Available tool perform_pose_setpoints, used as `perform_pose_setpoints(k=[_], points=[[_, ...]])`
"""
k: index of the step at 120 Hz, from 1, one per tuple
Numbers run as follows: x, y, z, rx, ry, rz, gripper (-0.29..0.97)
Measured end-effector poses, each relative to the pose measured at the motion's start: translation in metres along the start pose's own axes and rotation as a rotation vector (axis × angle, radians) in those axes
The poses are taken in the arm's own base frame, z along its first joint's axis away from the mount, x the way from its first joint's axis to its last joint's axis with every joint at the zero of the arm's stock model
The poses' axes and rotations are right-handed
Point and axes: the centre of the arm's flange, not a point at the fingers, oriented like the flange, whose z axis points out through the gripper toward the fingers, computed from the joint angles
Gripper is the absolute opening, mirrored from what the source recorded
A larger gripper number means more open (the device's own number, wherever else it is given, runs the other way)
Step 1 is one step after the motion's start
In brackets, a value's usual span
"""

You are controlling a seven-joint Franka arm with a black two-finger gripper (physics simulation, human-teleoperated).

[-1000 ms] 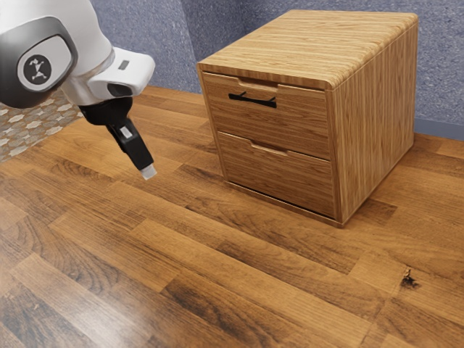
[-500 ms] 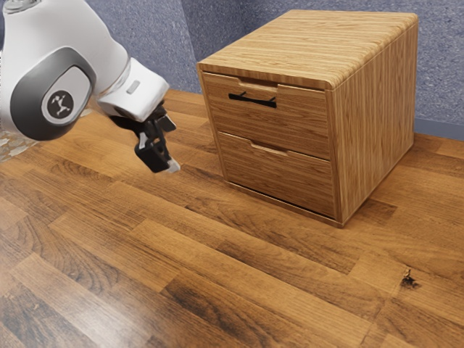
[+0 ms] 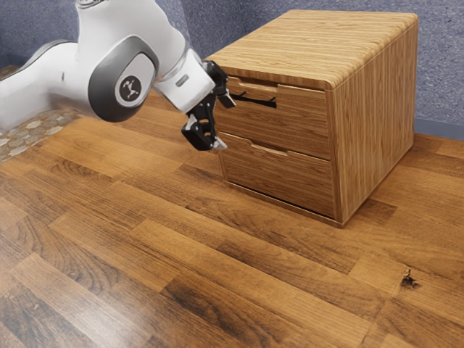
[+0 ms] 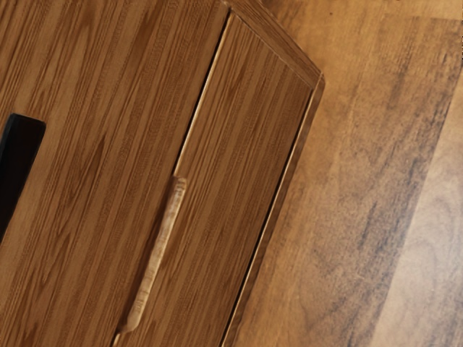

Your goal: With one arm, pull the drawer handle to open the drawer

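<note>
A light wooden cabinet [image 3: 370,109] with two drawers stands on the floor, both drawer fronts flush with its face. The top drawer [image 3: 290,119] carries a black bar handle [image 3: 255,100]; the lower drawer [image 3: 290,174] has a wooden handle [image 3: 270,150]. My gripper [image 3: 222,122] hovers open at the front's end toward the exterior view's left, just beside the black handle and holding nothing. One fingertip [image 3: 217,145] points down at the lower drawer's corner. In the wrist view the black handle [image 4: 16,170] peeks in beside the wooden handle [image 4: 155,256].
The cabinet sits on a dark plank floor [image 3: 217,275]. A small dark object [image 3: 409,279] lies on the floor at the exterior view's lower right. A patterned rug [image 3: 29,127] borders the left, and a blue wall [image 3: 145,29] runs behind.
My arm has swung toward the exterior view's right and risen, bringing the hand from over the open floor up to the cabinet front. The drawers have not moved.
</note>
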Motion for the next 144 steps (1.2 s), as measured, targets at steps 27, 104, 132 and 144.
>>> perform_pose_setpoints(k=[27,104,132,144], points=[[-0.012,-0.014,-0.007,0.048,0.001,0.099,0.62],[-0.010,-0.033,0.038,0.192,0.029,0.266,0.54],[-0.019,-0.036,0.045,0.196,0.019,0.284,0.54],[-0.018,-0.036,0.055,0.185,0.020,0.295,0.54]])
